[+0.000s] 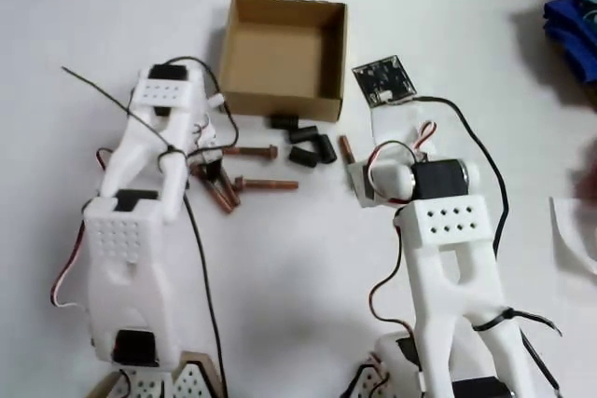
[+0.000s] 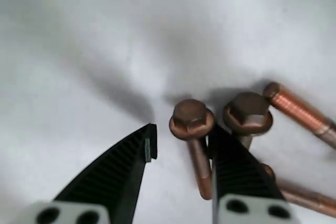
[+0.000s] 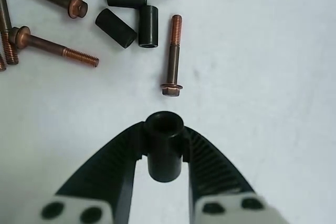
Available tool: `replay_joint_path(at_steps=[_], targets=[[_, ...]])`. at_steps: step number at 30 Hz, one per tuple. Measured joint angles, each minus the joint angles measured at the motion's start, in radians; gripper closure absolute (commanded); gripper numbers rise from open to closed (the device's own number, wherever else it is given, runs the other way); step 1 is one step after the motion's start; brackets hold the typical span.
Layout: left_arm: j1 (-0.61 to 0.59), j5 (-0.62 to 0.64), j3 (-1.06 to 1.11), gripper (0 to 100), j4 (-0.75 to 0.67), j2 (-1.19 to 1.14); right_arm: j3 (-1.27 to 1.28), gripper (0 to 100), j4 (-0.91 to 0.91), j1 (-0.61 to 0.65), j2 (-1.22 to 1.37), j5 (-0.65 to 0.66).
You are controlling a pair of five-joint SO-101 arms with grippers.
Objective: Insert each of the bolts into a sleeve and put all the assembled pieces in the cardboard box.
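Left gripper point(image 2: 182, 141): jaws spread wide, low over the table point(image 1: 308, 277) at the bolt cluster point(image 1: 219, 188) on the left side. One copper bolt point(image 2: 193, 129) sits between the fingers with its hex head up toward the wrist camera. Its shaft lies against the inner face of one finger point(image 2: 233, 171), and the other finger point(image 2: 123, 174) stands clear of it. A second bolt point(image 2: 248, 113) has its head just outside the first finger, close beside the first head; contact between the heads cannot be told.

Right gripper point(image 3: 164, 150): clamped on a black sleeve point(image 3: 164, 158), bore open toward the wrist camera. A single bolt point(image 3: 174, 56) lies on the table just beyond the held sleeve. Its head end is toward the gripper and its thread points to the far side; it is apart from the sleeve.

Loose sleeves point(image 1: 303, 134) lie in a group left of that single bolt, near the cardboard box point(image 1: 280, 104), which sits at far centre. Two separate bolts point(image 1: 250, 150) point(image 1: 266, 184) lie between the left gripper and the loose sleeves. A circuit board point(image 1: 384, 79) lies right of the box.
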State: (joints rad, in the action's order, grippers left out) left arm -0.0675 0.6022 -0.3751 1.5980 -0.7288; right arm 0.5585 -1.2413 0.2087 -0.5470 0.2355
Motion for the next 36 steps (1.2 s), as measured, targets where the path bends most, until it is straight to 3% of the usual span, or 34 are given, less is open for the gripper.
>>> replay_joint_path(at_steps=[3,8,14,19,27,36], targets=[[0.002,0.015,-0.005,82,0.0,-0.026,0.0,97.8,0.0,0.0,0.0,0.0],[0.009,0.011,-0.02,98,-0.008,-0.038,0.0,97.8,0.0,0.0,0.0,0.0],[0.037,-0.081,-0.072,97,0.015,-0.057,0.0,97.8,0.0,0.0,0.0,0.0],[0.037,-0.23,-0.137,97,0.075,-0.066,0.0,97.8,0.0,0.0,0.0,0.0],[0.04,-0.278,-0.29,97,0.161,-0.048,0.0,97.8,0.0,0.0,0.0,0.0],[0.158,-0.278,-0.107,97,0.166,0.35,0.057,97.8,0.0,0.0,-0.002,0.0]])
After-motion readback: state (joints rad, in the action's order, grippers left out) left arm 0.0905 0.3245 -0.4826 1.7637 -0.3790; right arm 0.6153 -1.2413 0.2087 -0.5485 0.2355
